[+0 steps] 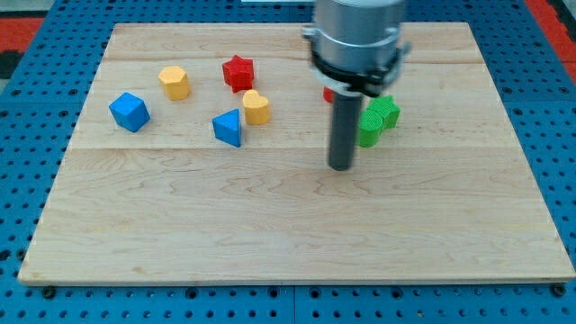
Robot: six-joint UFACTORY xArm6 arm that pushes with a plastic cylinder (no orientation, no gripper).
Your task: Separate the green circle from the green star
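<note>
The green circle [369, 128] and the green star [386, 112] sit touching each other right of the board's middle, the star up and to the right of the circle. My rod comes down from the view's top and its tip [339, 166] rests on the board just left of and below the green circle, a small gap apart from it. The rod hides part of the circle's left side.
A red block [329, 94] peeks out behind the rod. A red star [238, 72], a yellow hexagon [175, 83], a yellow heart [256, 107], a blue triangle [229, 127] and a blue cube-like block [130, 112] lie at the left on the wooden board [288, 234].
</note>
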